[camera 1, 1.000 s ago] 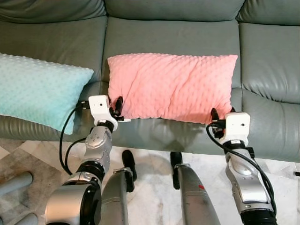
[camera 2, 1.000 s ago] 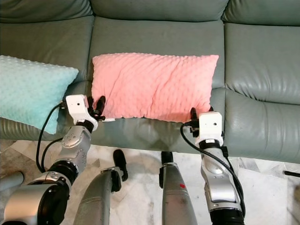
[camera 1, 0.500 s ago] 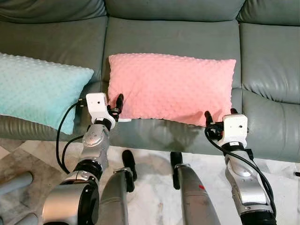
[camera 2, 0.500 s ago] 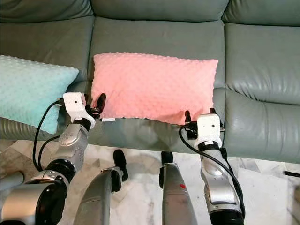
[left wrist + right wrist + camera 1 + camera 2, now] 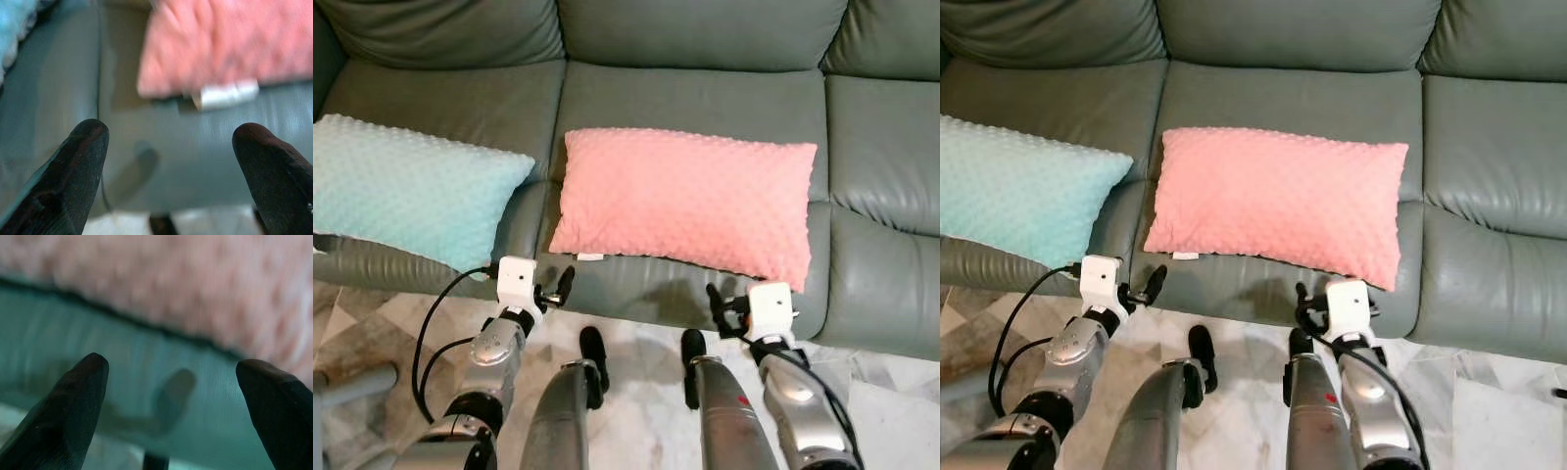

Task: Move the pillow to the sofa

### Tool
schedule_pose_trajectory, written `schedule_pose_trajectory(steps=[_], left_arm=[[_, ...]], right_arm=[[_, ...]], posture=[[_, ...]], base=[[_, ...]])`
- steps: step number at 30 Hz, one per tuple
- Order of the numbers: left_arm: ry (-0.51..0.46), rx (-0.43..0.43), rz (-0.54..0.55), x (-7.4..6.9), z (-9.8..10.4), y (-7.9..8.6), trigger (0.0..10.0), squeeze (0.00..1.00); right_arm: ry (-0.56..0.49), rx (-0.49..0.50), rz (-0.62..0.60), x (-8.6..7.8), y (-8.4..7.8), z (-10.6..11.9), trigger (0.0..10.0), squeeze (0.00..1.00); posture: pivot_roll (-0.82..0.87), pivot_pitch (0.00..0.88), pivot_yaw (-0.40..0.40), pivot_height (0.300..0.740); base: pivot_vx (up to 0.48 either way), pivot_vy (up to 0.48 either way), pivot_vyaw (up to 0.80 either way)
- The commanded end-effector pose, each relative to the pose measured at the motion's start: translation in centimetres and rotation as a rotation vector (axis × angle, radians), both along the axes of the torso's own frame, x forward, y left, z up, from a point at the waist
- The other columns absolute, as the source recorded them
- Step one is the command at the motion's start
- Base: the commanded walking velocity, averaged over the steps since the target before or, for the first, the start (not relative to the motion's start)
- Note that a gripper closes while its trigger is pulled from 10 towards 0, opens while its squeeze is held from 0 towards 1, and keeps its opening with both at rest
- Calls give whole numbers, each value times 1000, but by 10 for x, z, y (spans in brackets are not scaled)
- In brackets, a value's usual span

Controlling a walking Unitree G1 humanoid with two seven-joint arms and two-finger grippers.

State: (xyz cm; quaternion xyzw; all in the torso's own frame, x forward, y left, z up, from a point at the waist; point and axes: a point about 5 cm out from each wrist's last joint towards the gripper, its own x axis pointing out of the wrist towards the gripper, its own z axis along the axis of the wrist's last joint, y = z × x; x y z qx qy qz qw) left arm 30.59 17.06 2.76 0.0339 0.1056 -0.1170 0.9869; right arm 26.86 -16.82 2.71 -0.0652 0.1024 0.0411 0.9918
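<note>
Two shiny silver arms w/ white box wrists, black cables, long black fingers [image 5: 73, 186], a red mark

Both grippers are now off the pink pillow [image 5: 690, 199]: the left gripper [image 5: 551, 290] and the right gripper [image 5: 732, 305] hang open just above the sofa [image 5: 705, 83] seat's front edge, apart from the pillow.

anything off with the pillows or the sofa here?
Nothing stands out. The pink pillow lies flat on the middle sofa seat, slightly back from the front edge. The teal pillow sits beside it. Left gripper and right gripper are open, clear of it.
</note>
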Motion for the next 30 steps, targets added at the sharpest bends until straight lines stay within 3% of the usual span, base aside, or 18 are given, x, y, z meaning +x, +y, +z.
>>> schedule_pose_trajectory(steps=[1, 4, 6, 7, 11, 14, 18, 19, 20, 25, 26, 27, 29, 30], left_arm=[[182, 72, 9, -32, -37, 10, 10000, 1000], [258, 130, 2, -48, -52, 15, 10000, 1000], [359, 245, -25, -68, -69, 22, 10000, 1000], [359, 245, -25, -68, -69, 22, 10000, 1000], [608, 353, -10, -110, -97, 44, 10000, 1000], [675, 364, -13, -121, -102, 50, 10000, 1000], [680, 388, -50, -118, -102, 46, 10000, 1000], [679, 391, -57, -116, -101, 45, 10000, 63], [680, 386, -54, -113, -101, 42, 10000, 0], [676, 355, -50, -103, -98, 33, 10000, 0], [682, 368, -64, -102, -98, 30, 10000, 0], [684, 375, -70, -102, -98, 29, 10000, 0], [694, 362, -81, -102, -99, 27, 10000, 0], [688, 372, -91, -101, -99, 25, 10000, 0]], right_arm=[[148, 15, -23, -26, -2, -35, 10000, 1000], [216, -11, -20, -36, -4, -51, 10000, 1000], [319, -80, 6, -50, -8, -70, 10000, 1000], [319, -80, 6, -50, -8, -70, 10000, 1000], [556, -200, -18, -88, -36, -101, 10000, 1000], [661, -242, -23, -106, -50, -109, 10000, 1000], [726, -261, -23, -115, -62, -112, 10000, 1000], [738, -259, -18, -115, -64, -112, 10000, 1000], [744, -259, -14, -114, -65, -112, 10000, 1000], [724, -255, 35, -96, -55, -107, 10000, 1000], [714, -231, 45, -89, -48, -106, 10000, 941], [711, -223, 49, -87, -46, -105, 10000, 616], [701, -218, 62, -83, -41, -104, 10000, 616], [687, -204, 87, -76, -30, -103, 10000, 510]], posture=[[-195, 305, 118, 740], [-192, 258, 109, 740], [-189, 190, 101, 740], [-189, 190, 101, 740], [-189, 99, 91, 740], [-192, 68, 85, 740], [-186, 13, 70, 740], [-186, 4, 68, 740], [-185, 0, 65, 740], [-187, 0, 61, 740], [-186, 0, 58, 740], [-184, 0, 56, 740], [-184, 0, 56, 740], [-184, 0, 56, 740]], base=[[0, 0, 0], [0, 0, 0], [0, 0, 0], [0, 0, 0], [0, 0, 0], [0, 0, 0], [0, 0, 0], [0, 0, 0], [0, 0, 0], [0, 0, 0], [0, 0, 0], [0, 0, 0], [0, 0, 0], [0, 0, 0]])
